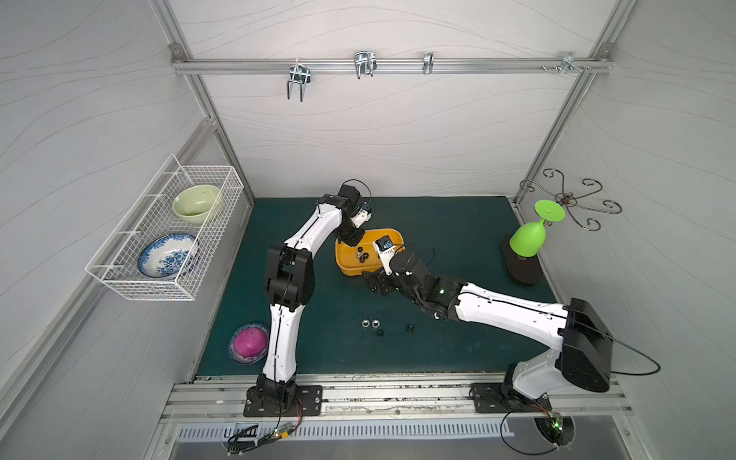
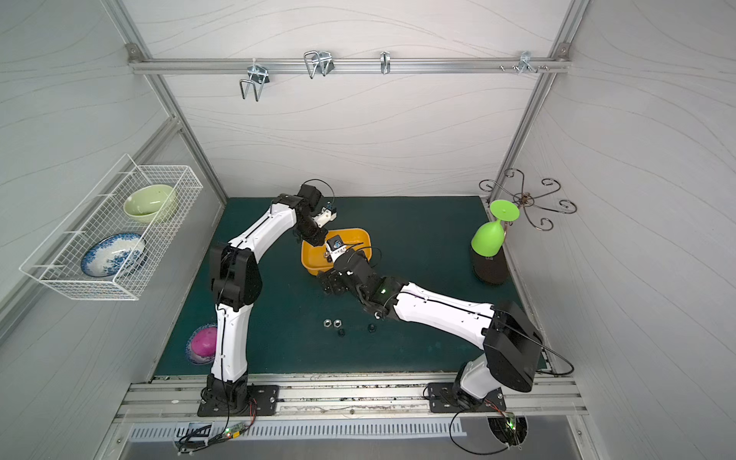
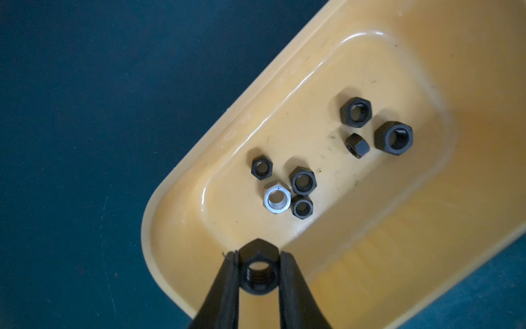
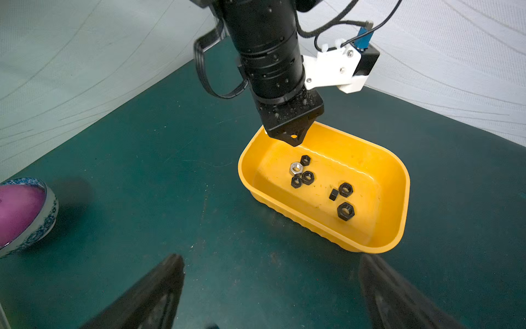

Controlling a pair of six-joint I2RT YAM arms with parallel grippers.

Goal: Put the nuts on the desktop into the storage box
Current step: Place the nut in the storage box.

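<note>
Teal desktop (image 1: 458, 223) under white walls (image 1: 358, 139), the left gripper (image 3: 257, 254) above the box (image 3: 370, 242).
The left gripper is clenched on 1 black nut (image 3: 257, 287), held over one end of the yellow box. On the box floor lie 7 nuts: 6 black nuts (image 3: 302, 181) and 1 silver nut (image 3: 277, 198). The right gripper (image 4: 270, 284) stands released, wide and empty, above the desktop just beside the box. Nearer the arm bases, 4 more rest on the desktop: 2 silver nuts (image 1: 365, 323) side by side and 2 black ones (image 1: 409, 328).
</note>
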